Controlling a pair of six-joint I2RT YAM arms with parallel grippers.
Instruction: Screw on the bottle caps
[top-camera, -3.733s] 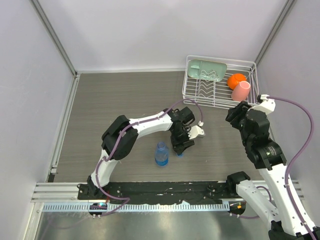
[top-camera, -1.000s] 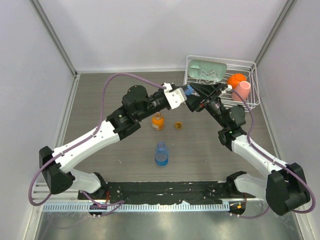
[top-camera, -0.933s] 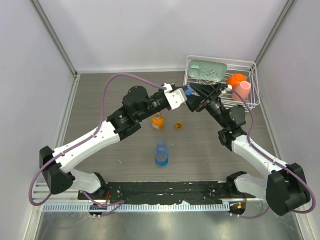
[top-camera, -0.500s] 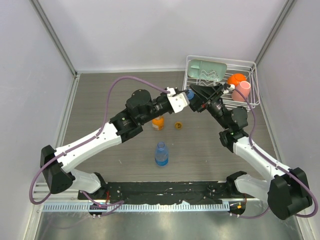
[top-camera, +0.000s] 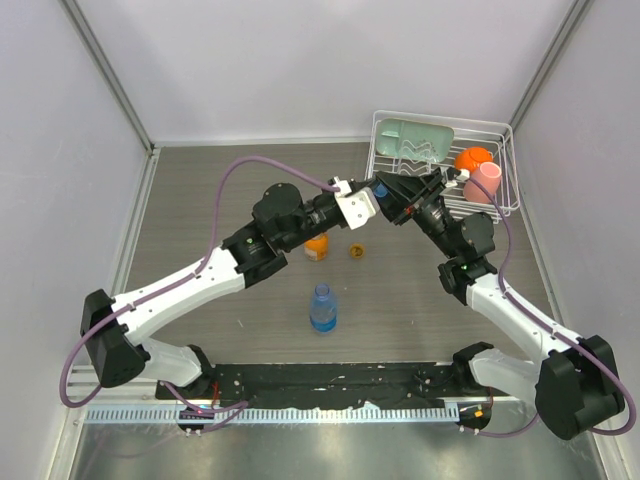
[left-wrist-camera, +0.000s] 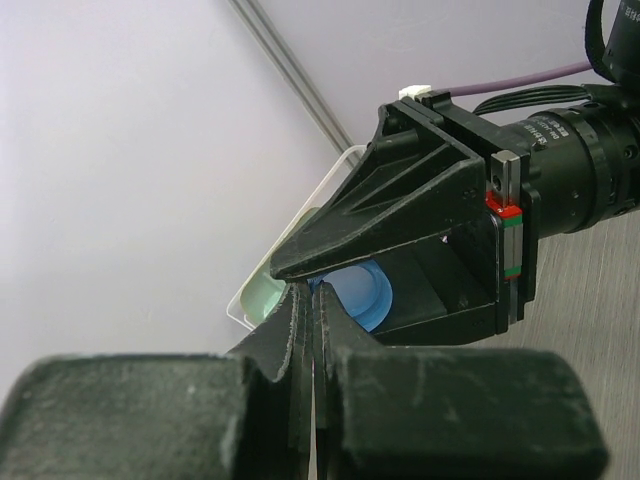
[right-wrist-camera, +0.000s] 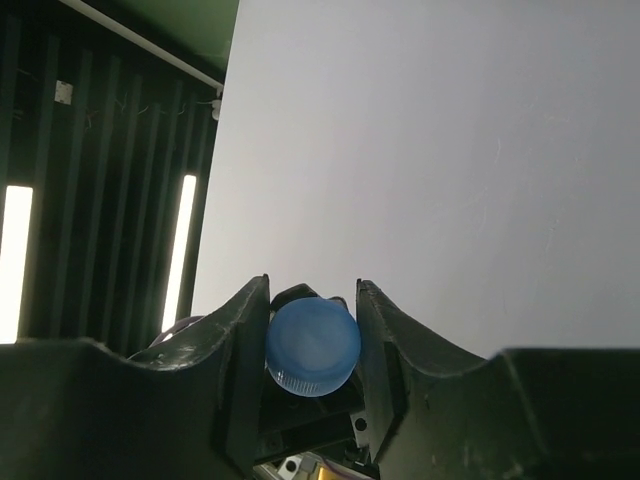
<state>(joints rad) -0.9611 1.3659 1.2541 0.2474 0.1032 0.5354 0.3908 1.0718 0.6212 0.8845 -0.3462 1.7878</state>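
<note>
Nearest the arm bases, the clear bottle (top-camera: 322, 308) is stood upright on the table (top-camera: 220, 200), neck open; a blue label is wrapped round it, its print too small to be read.

Farther out, the squat orange bottle (top-camera: 317, 246) is stood upright, partly covered by the left arm; the orange cap (top-camera: 356, 250) is laid on the table near it, not touching.

Above and beyond these, the blue cap (right-wrist-camera: 312, 347) is held in the air between both grippers; the left gripper (left-wrist-camera: 306, 300) is pinched fully together, the cap's rim apparently nipped at its tips; the right gripper (right-wrist-camera: 312, 290) is closed across the cap, both fingers (right-wrist-camera: 240, 340) seen against its sides with no gap.

Judged: the cap is light, stiff and small, easily dropped in a hand-over; its ribbed skirt is best gripped across the diameter. The bottles are judged light, thin-walled and easily tipped, the orange one spillable while uncapped; the body is best held at mid-height.

Farthest, the dish rack (top-camera: 440, 119) is seen with a green plate (top-camera: 415, 138), an orange ball (top-camera: 470, 160) and a pink cup (top-camera: 484, 181); no writing is legible anywhere.
</note>
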